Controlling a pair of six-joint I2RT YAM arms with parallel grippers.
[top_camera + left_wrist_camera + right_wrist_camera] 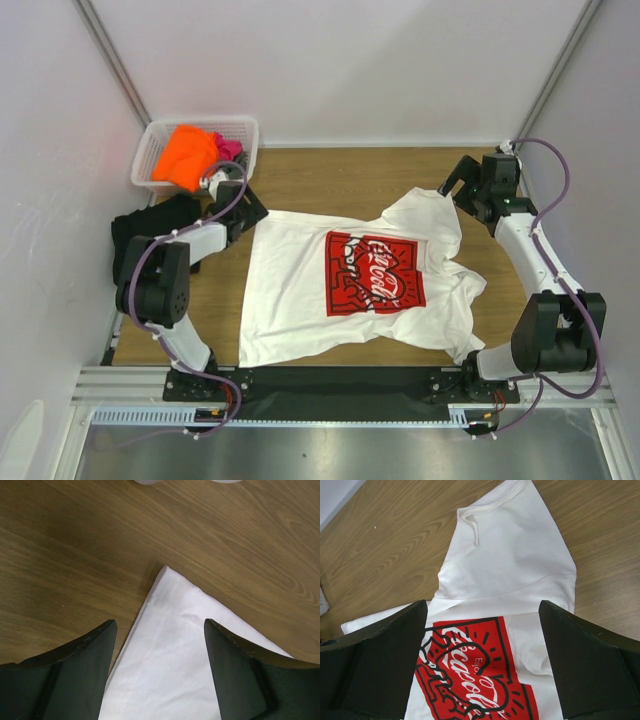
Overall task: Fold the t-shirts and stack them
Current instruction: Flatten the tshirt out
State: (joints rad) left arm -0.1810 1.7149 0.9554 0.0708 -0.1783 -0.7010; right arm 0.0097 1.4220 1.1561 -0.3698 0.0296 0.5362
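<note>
We see a big white cloth t-shirt with a red picture on the wooden tabletop, one corner under our left gripper, open, one sleeve below our right gripper, open wide

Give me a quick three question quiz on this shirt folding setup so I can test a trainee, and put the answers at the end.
1. Multiple choice: which colour of tee lies on top in the basket? A orange, B green, C blue.
2. Fill the gap: the left gripper is open over a plain ___ of the white t-shirt.
3. True or false: the right gripper is open above the white t-shirt.
Key: 1 A, the orange tee. 2 corner. 3 true.
</note>
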